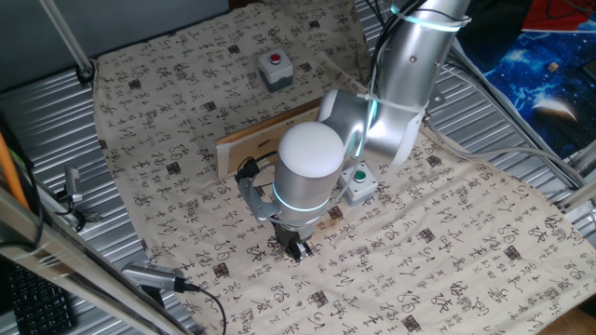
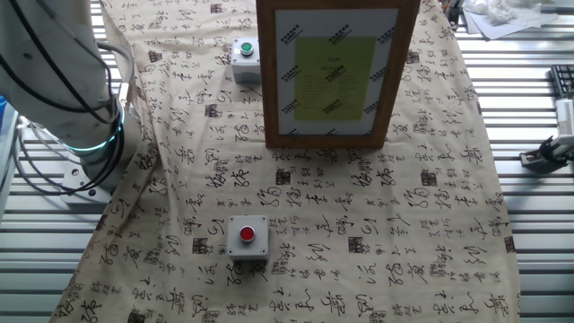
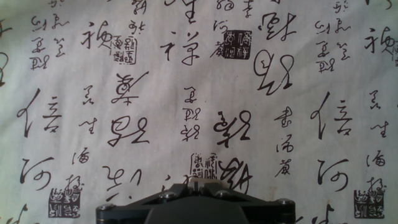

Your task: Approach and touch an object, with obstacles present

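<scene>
Where metal slats point(image 1: 37, 121) flank it, calligraphy cloth point(image 1: 447, 242) covers the table.

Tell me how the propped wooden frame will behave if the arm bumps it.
The wooden frame looks stiff and flat. It stands tilted on the loose cloth, so a push would probably tip it over or slide it. Its paper front may be glazed, so possibly fragile.

Calligraphy cloth point(image 2: 377, 233) — board point(image 2: 334, 72), button boxes point(image 2: 247, 237)

Two button boxes, one red point(image 2: 247, 236), one green point(image 2: 243, 50); one wooden board point(image 2: 334, 72).
</scene>
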### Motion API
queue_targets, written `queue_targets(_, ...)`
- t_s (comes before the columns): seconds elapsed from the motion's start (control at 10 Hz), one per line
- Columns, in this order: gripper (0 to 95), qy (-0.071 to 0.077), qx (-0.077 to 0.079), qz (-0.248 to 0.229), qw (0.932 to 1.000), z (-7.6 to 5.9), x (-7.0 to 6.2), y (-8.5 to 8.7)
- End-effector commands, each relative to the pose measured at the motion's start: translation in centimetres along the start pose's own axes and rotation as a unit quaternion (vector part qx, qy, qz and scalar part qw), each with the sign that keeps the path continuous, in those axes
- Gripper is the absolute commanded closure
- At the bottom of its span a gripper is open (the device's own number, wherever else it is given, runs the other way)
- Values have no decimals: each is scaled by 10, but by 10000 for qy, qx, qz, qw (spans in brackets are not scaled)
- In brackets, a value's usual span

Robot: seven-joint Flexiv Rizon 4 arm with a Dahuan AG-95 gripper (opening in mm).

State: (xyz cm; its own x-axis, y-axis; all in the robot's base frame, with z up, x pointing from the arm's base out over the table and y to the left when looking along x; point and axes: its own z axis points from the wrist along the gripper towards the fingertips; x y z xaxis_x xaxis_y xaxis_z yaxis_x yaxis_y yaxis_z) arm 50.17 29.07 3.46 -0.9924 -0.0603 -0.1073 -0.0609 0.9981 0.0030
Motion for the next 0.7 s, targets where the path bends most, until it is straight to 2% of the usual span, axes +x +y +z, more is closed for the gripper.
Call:
queue_targets(0.1,950,-1,1,-1,10000,2,0,0)
queue_targets(0.5,950,-5,1,-2,10000,2,0,0)
queue_targets(0.7,950,13,4,1,10000,-6,0,1)
